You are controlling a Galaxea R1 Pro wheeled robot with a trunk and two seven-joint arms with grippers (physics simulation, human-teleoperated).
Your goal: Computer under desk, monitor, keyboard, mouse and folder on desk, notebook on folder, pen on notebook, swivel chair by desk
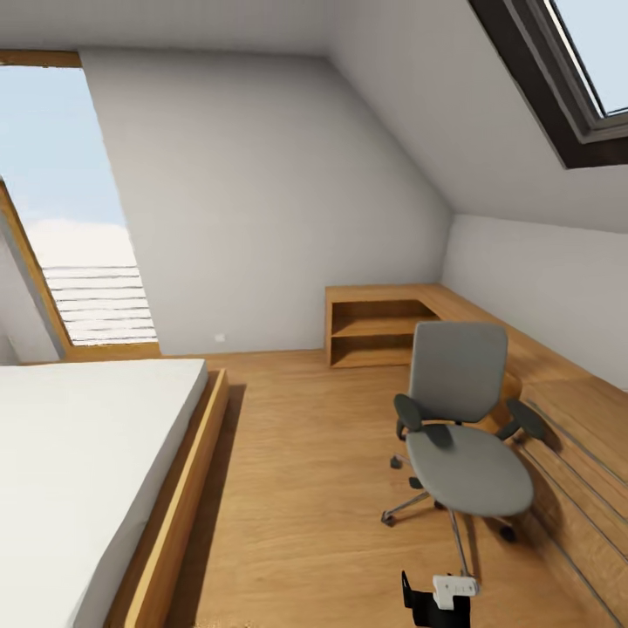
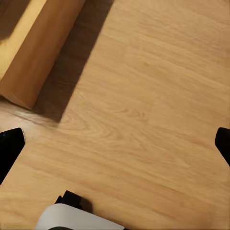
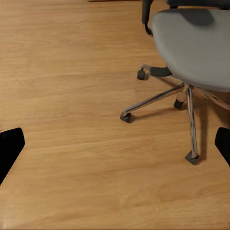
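near the bottom edge of the head view, a black-and-white gripper (image 1: 440,597) hangs over the light wood floor (image 1: 305,488); which arm it is i cannot tell. both wrist views show black fingertips (image 2: 9,146) (image 3: 9,146) spread wide with nothing between them, so both tools are released. just beyond, at right, stands the grey upholstered swivel chair on its chrome star base (image 1: 467,436) (seat bare). left lies a white bed in an oak frame (image 1: 78,471). far right, low oak shelving (image 1: 375,327) meets the grey-white wall (image 1: 262,201).
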